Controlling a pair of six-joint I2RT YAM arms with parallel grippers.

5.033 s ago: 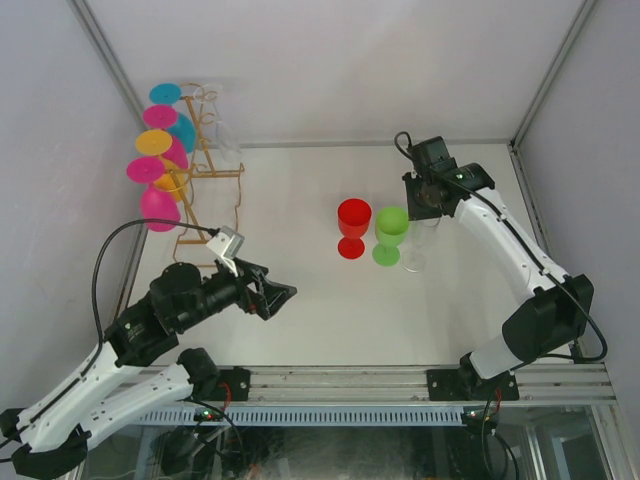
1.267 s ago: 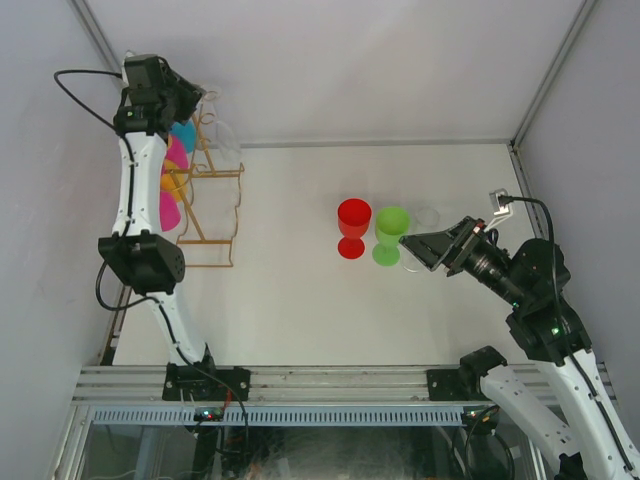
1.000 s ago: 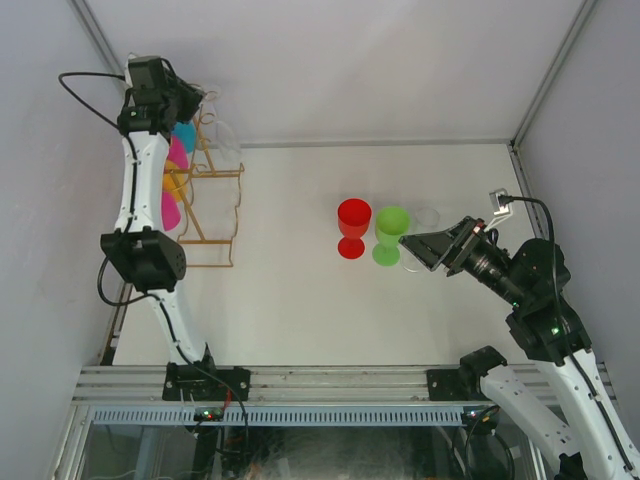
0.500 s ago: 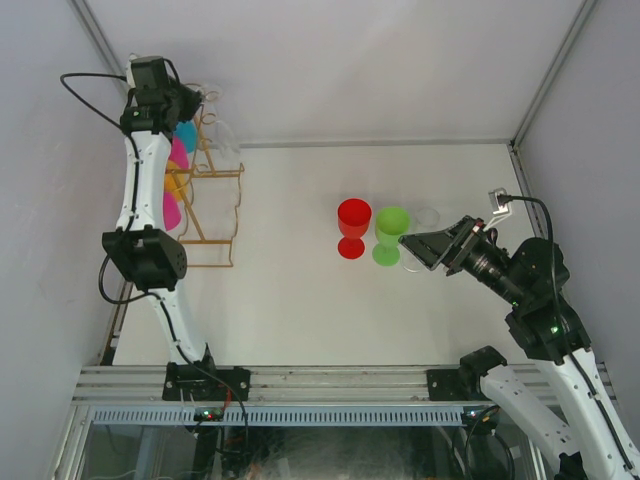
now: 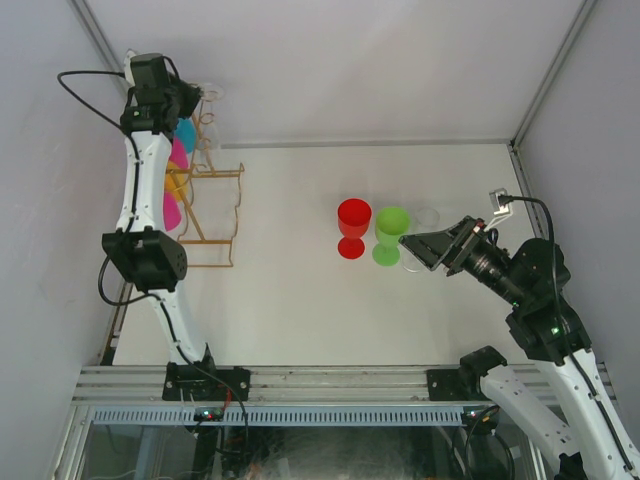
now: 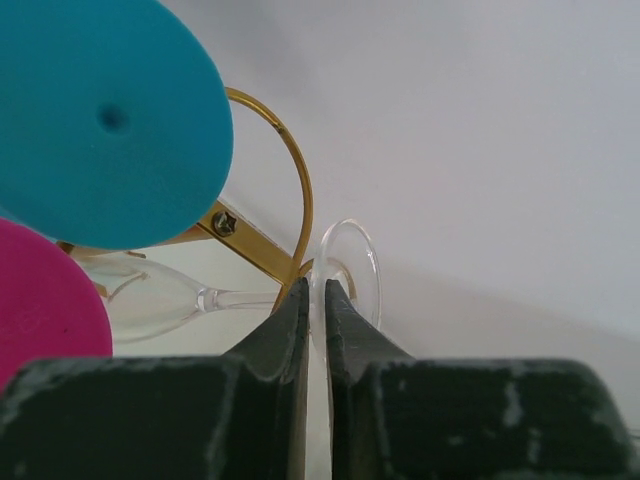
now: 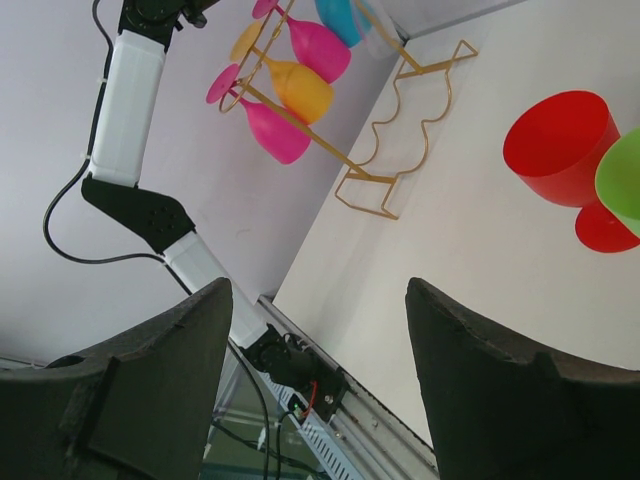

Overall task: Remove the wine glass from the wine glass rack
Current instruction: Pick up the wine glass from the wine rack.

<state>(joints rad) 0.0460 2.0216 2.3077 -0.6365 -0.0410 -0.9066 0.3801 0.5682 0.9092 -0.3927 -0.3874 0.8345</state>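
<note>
The gold wine glass rack (image 5: 212, 192) stands at the table's far left, and its curled hook (image 6: 301, 190) fills the left wrist view. A clear wine glass (image 6: 229, 298) hangs from that hook, its round foot (image 6: 357, 268) on edge. My left gripper (image 6: 312, 286) is raised at the rack's top (image 5: 186, 102). Its two fingers are pressed onto the thin rim of that foot. My right gripper (image 5: 421, 246) hovers open by the cups at mid table, and nothing sits between its fingers (image 7: 315, 290).
A teal foot (image 6: 100, 120) and a pink foot (image 6: 40, 300) of other hanging glasses crowd the left of the grip. Pink, orange and magenta glasses (image 7: 272, 132) hang lower on the rack. A red cup (image 5: 353, 222), green cup (image 5: 391, 228) and clear glass (image 5: 426, 222) stand mid table.
My left gripper's fingers have closed onto the clear glass's foot after the arm rose and moved over to the rack top. The right arm has moved too.
</note>
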